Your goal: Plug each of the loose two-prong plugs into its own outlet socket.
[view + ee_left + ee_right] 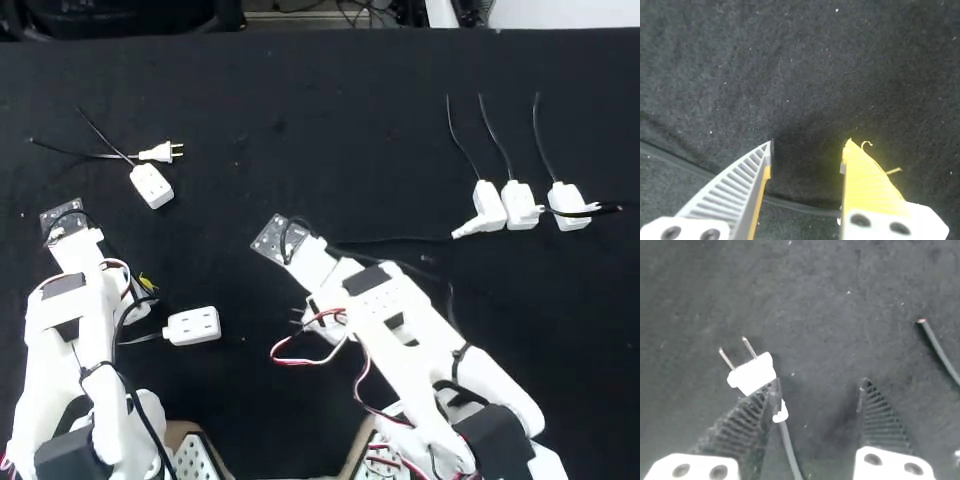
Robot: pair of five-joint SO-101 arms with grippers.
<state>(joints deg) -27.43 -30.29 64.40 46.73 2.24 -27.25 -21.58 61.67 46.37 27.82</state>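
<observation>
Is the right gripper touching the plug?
Cannot tell. In the right wrist view the plug overlaps one fingertip of the open right gripper with no visible gap, but the finger could be above it.

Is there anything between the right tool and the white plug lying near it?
Nothing visible does. The right tool is open over the black mat, and the white plug lies right at the tip of one finger, not between the two; its cable runs along that finger.

- High view: fixed overhead, looking down on the whole table (330, 100).
- Wrist views: look past the left gripper (808, 142) and right gripper (820, 381), close above the table.
- All share that tabletop.
</observation>
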